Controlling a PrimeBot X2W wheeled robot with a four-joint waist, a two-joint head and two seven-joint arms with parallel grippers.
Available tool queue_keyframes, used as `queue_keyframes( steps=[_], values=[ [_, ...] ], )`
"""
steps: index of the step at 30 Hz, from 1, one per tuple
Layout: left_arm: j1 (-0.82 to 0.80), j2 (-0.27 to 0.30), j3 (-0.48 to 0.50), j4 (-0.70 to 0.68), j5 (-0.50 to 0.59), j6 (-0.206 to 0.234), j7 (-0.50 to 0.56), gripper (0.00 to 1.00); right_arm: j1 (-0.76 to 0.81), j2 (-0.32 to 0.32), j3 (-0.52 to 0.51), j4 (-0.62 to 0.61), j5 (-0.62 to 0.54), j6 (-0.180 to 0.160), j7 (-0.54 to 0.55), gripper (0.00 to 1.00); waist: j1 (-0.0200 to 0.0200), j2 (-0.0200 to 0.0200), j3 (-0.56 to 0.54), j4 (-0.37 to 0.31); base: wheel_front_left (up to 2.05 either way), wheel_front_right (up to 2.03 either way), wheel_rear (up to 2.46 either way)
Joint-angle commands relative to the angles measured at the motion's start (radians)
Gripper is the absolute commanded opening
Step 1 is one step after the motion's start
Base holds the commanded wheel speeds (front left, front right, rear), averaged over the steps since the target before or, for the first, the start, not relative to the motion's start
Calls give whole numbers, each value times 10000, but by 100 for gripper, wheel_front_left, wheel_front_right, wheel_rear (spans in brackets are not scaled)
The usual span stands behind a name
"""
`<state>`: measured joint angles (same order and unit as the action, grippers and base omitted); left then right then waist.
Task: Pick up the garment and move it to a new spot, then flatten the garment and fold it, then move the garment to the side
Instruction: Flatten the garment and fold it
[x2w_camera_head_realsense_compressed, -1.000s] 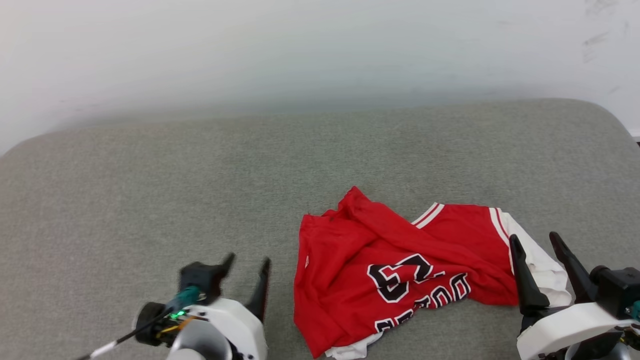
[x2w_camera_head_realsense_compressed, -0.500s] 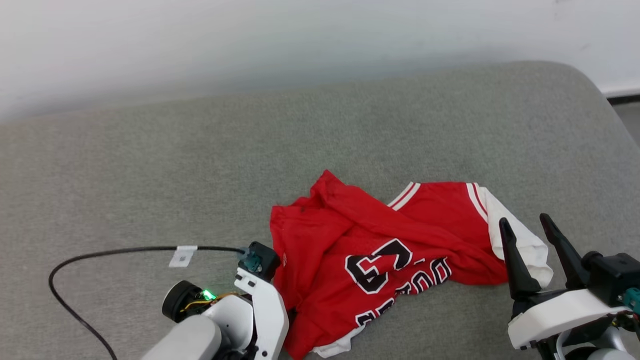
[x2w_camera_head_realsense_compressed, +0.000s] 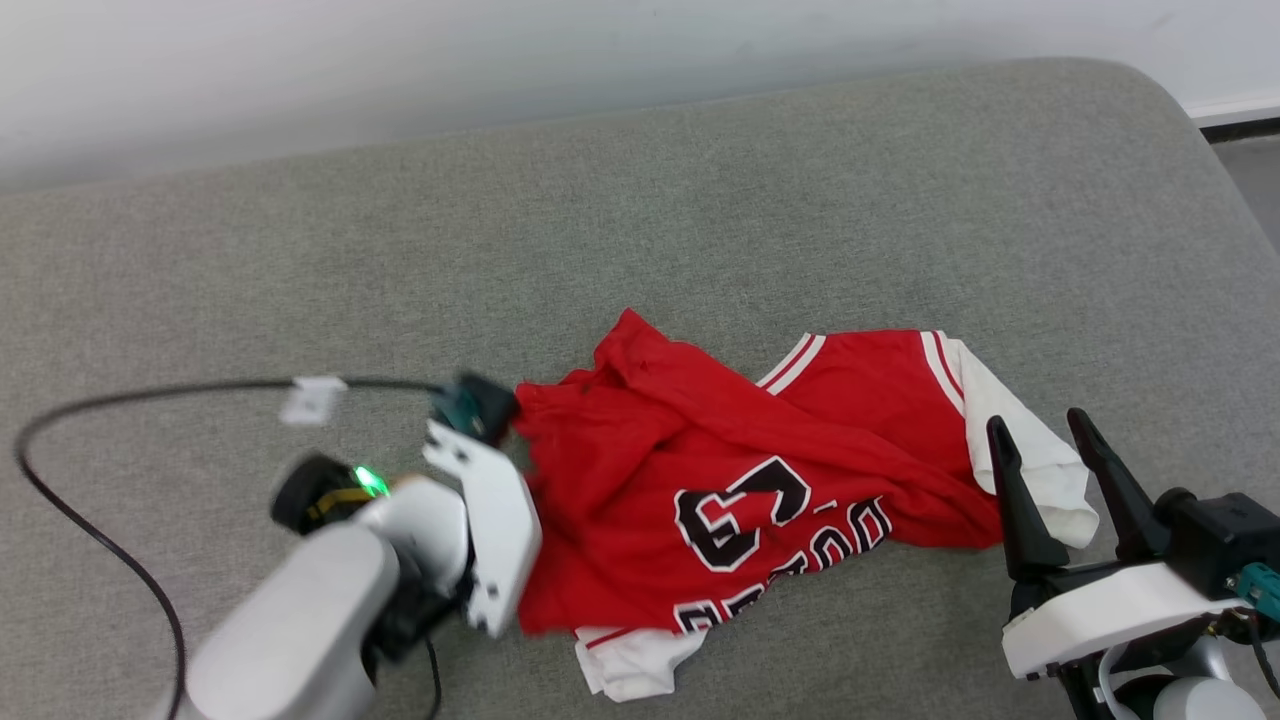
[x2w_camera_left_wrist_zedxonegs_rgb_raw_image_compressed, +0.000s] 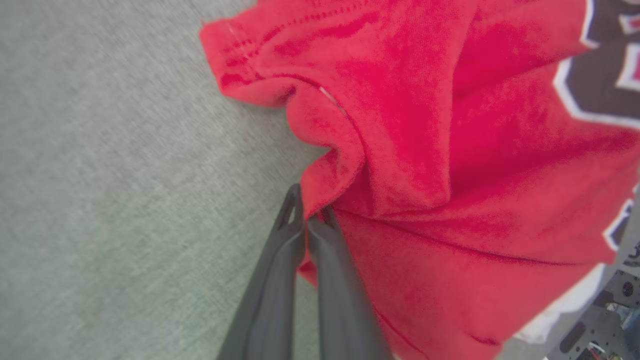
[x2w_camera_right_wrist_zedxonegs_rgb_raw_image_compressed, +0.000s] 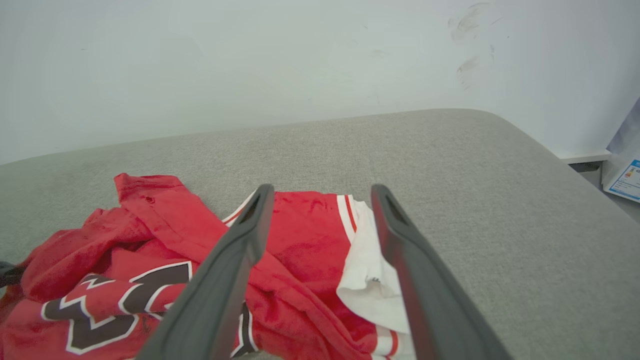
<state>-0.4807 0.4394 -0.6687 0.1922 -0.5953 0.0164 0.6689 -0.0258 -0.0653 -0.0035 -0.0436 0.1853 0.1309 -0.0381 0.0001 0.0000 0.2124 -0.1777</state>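
Left wrist view, centre: my left gripper (x2w_camera_left_wrist_zedxonegs_rgb_raw_image_compressed: 306, 212) pinches only a thin shirt (x2w_camera_left_wrist_zedxonegs_rgb_raw_image_compressed: 425, 150) fold, which may slip on lifting; my right gripper (x2w_camera_head_realsense_compressed: 1035, 420) gapes.

garment (x2w_camera_head_realsense_compressed: 640, 540) crumpled on grey cushion (x2w_camera_head_realsense_compressed: 700, 200), print up | left gripper (x2w_camera_head_realsense_compressed: 505, 480) at its 9 o'clock edge, fingers hidden | right gripper (x2w_camera_head_realsense_compressed: 1035, 422) at its 3 o'clock, fingers apart, beside white sleeve (x2w_camera_head_realsense_compressed: 1030, 480)

**Even light, blurred left side**

Bright, diffuse light casts only faint shadows under the garment (x2w_camera_head_realsense_compressed: 640, 500). In the head view the left forearm (x2w_camera_head_realsense_compressed: 290, 630) smears with motion blur. The left wrist view is soft throughout, the right wrist view crisp.
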Motion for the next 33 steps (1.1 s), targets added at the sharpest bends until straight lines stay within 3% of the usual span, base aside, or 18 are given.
queue_keyframes(
  steps=[1,7,12,20,25,26,27,28,33],
  values=[
    [-261,49,176,-65,65,100,-225,0,-153,42,-14,19,14,-3,-46,100,-1,0,6,10,0,0,0],
    [-1516,-56,1050,-97,347,518,-1427,0,-436,72,103,-37,75,-3,-84,100,-1,0,381,-145,0,0,0],
    [-2752,-55,1592,741,522,681,-2053,0,-769,90,347,62,173,-3,-229,100,-1,0,892,-536,0,0,0],
    [-4011,66,1941,3116,720,549,-2801,0,-1219,136,616,547,386,-3,-601,100,-1,0,1621,-1132,0,0,0],
    [-3984,-271,1923,4563,374,235,-2831,0,-1404,139,600,884,478,-3,-805,100,-1,0,1729,-1214,0,0,0],
    [-3923,-341,1915,4776,290,144,-2818,25,-1427,143,562,930,478,-3,-832,100,-1,0,1713,-1181,0,0,0],
    [-3918,-382,1904,4921,269,107,-2935,82,-1430,144,529,979,460,-3,-857,100,-1,0,1679,-1135,0,0,0],
    [-3908,-476,1969,5018,152,39,-3115,100,-1425,146,500,1008,435,-3,-869,100,-1,0,1624,-1075,0,0,0],
    [-3525,-765,2164,4982,47,-12,-4554,100,-1365,85,341,952,230,-3,-800,100,-1,0,1163,-631,0,0,0]
  ],
)
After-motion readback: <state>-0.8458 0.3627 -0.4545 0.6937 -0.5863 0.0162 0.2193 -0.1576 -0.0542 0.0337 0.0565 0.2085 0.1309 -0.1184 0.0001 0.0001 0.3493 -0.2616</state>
